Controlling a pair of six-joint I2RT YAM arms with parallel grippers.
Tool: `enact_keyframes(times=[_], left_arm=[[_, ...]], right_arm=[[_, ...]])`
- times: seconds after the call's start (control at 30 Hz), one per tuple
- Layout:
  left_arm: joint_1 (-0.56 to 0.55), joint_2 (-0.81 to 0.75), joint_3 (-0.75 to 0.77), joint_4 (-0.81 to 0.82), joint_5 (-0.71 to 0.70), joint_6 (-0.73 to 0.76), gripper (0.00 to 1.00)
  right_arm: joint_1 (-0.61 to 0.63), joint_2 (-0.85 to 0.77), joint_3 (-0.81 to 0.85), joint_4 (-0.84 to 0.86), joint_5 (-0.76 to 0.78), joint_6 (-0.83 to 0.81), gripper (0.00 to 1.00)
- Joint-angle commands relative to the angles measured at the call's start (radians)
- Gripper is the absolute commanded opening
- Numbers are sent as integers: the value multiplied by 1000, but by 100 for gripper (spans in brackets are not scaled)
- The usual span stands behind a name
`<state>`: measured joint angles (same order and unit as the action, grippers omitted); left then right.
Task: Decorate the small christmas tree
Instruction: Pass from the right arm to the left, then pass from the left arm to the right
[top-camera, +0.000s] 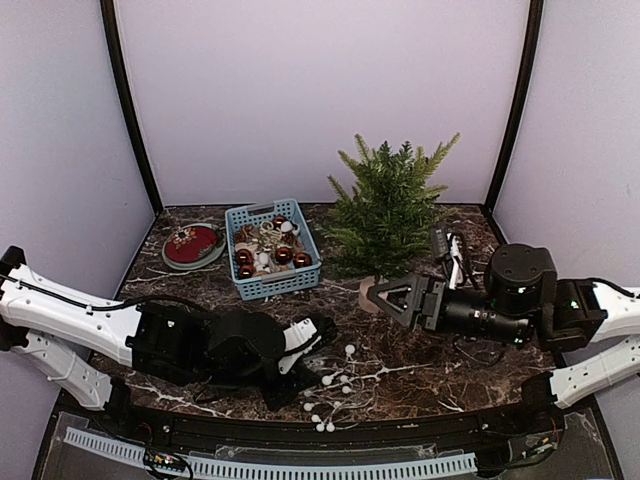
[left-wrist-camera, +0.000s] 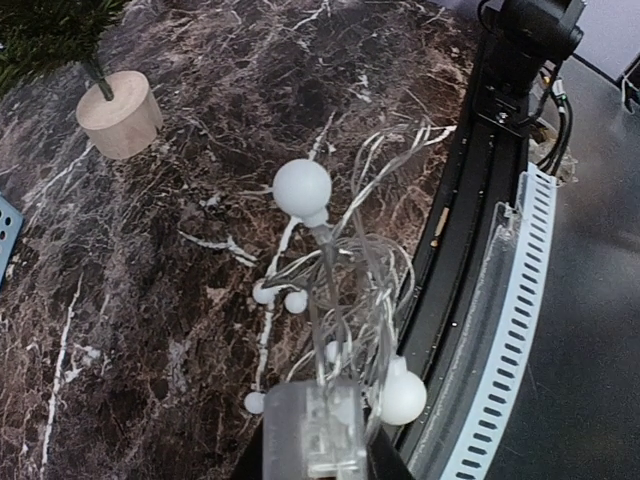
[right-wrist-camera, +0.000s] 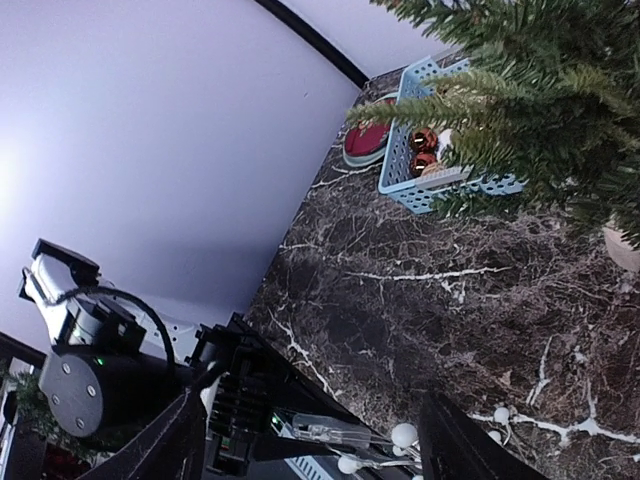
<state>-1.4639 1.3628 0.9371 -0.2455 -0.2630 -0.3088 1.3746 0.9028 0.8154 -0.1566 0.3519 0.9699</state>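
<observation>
The small christmas tree stands at the back of the marble table, right of centre, and its pale wooden base shows in the left wrist view. A string of white ball lights lies tangled near the front edge. My left gripper is low over the table, its clear fingers shut on the string's wires, with one ball raised. My right gripper is open beside the tree's foot, with nothing between its dark fingers. Tree branches hang above it.
A blue basket with red baubles and other ornaments sits left of the tree. A red round dish lies further left. A slotted rail runs along the front edge.
</observation>
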Motion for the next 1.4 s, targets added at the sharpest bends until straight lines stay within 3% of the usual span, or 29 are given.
enact_keyframes(times=[0.0,0.37,0.77,1.0,1.37], left_arm=[[35,-3,88,-118,198,-12,16],[107,-9,124,-156,260,-77,16],[194,-56,116,-124,380,-230,17],[207,-98,112,-90,443,-275,17],[210,-145,62,-7,526,-284,17]], right_arm=[[7,22,-119,187,-144,-133,76],[29,96,-336,476,-109,-79,77],[35,37,-471,555,-60,-75,82],[55,181,-444,605,-54,-100,81],[56,462,-358,848,-15,-165,79]])
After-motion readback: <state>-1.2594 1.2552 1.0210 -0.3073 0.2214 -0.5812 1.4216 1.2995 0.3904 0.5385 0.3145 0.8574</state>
